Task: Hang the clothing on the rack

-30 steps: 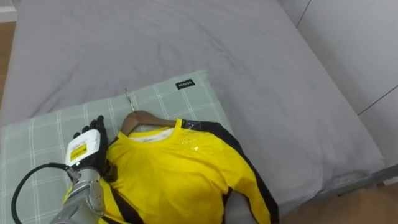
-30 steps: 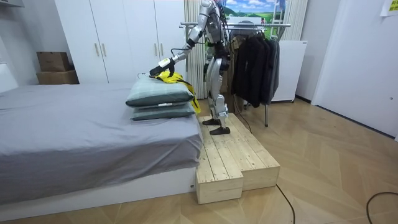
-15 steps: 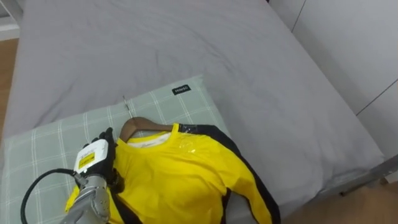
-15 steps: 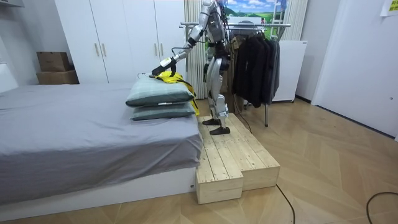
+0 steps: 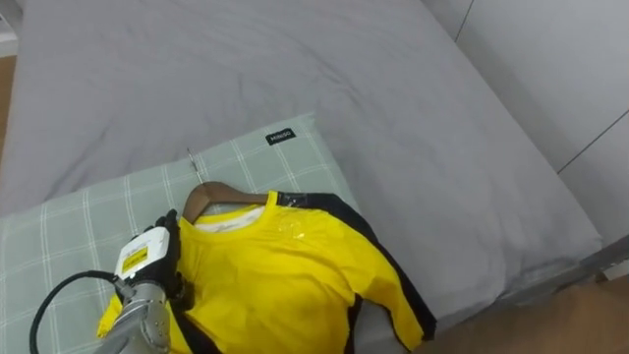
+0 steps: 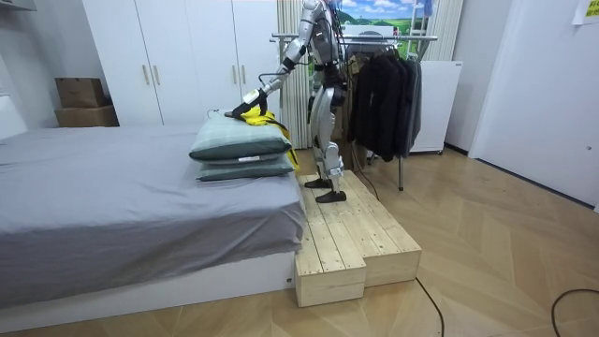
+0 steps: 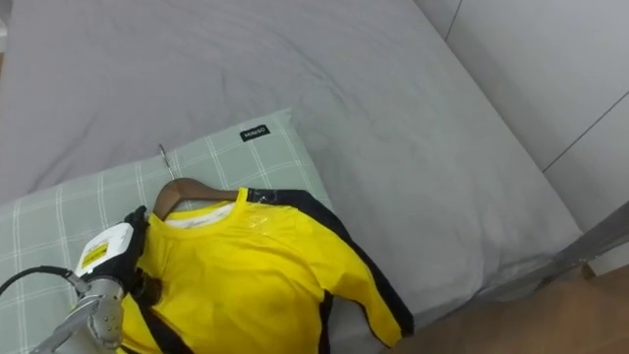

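Observation:
A yellow shirt with black trim [image 5: 285, 275] lies on a wooden hanger [image 5: 211, 190] whose metal hook [image 5: 194, 162] points toward the far side of the bed. Both rest on a green checked pillow [image 5: 79, 216]. My left hand [image 5: 145, 261] lies back-up on the shirt's left shoulder, just beside the hanger's end. In the room view I stand on a wooden platform [image 6: 346, 234] at the bed's side, left arm stretched out to the shirt [image 6: 267, 120] on the stacked pillows [image 6: 239, 140].
The grey bed [image 5: 344, 88] spreads beyond the pillow, its edge at the right by a white wall. Behind me stands a clothes rack [image 6: 374, 37] with dark garments [image 6: 384, 94] hanging on it. White wardrobes line the back wall.
My left hand has shifted a little at the shirt's shoulder near the hanger's end. The eye view has shifted a little; the arm in the room view has drawn back slightly.

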